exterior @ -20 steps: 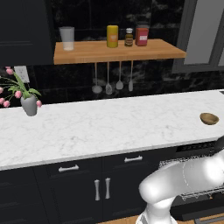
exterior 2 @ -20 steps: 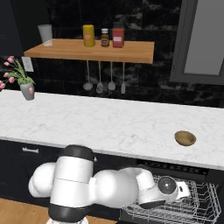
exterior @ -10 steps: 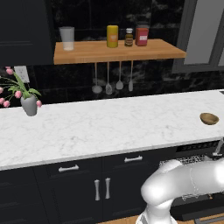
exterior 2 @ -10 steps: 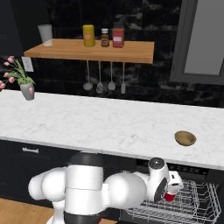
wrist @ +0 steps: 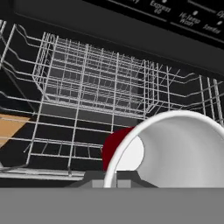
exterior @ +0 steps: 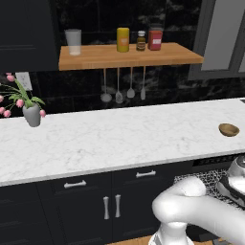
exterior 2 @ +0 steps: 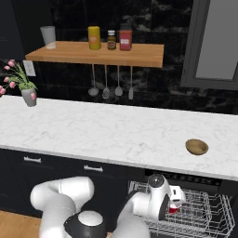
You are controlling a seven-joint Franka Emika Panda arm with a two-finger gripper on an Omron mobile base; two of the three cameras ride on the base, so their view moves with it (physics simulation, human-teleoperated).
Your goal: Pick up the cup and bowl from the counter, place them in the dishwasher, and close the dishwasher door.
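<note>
The cup (wrist: 175, 148) lies on its side right at the fingers, with its white mouth turned up and out toward the camera on the hand, and its red bottom pointing down toward the rack (wrist: 96, 87). Its long way runs out from the fingers into the dishwasher (exterior 2: 186, 179). The fingers are dark and in plain view, nearly shut, and they pinch the cup's rim between them. From the right base view, the gripper (exterior 2: 173, 204) hangs over the front of the rack with a bit of red cup (exterior 2: 173, 209) just under it. Past the fingers, the rack wires run back into the dark. Above it all, the bowl (exterior 2: 196, 147) sits upright on the counter (exterior 2: 107, 130), well apart from the gripper.
</note>
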